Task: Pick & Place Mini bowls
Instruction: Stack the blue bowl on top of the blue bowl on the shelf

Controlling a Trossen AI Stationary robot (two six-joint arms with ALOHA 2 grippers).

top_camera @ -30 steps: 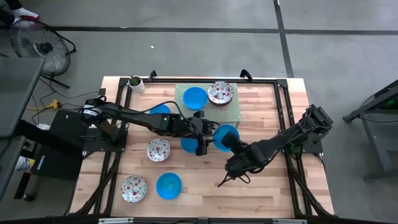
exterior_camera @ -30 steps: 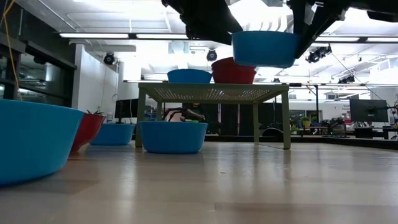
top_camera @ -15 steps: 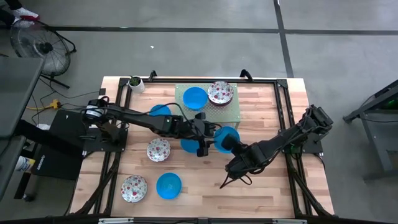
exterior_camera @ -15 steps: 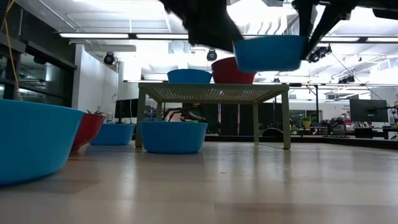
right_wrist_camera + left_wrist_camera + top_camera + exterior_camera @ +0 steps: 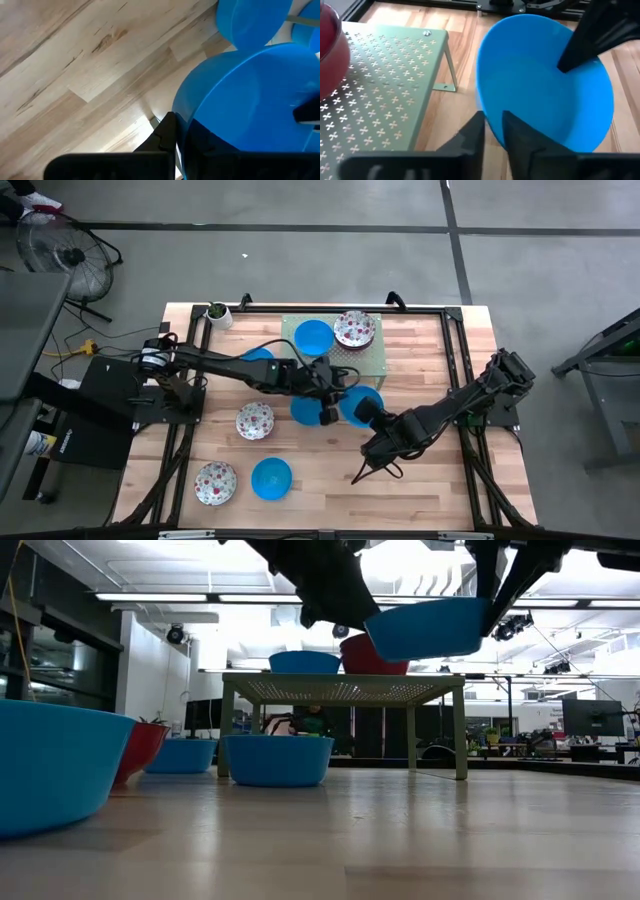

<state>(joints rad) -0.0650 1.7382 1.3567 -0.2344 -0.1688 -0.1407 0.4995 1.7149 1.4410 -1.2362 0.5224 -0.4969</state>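
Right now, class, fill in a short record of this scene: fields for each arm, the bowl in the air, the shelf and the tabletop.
left gripper: fingers closing on the blue bowl's rim
right gripper: fingers shut on the same bowl's opposite rim
blue bowl: held in the air, tilted, above the table
green shelf: carries one blue bowl and one floral bowl
wooden table: blue and floral bowls, potted plant at far left corner

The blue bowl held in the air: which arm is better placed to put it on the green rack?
Probably left: the right gripper pinches the blue bowl and the left is still closing on it, but the left gripper is beside the green rack.
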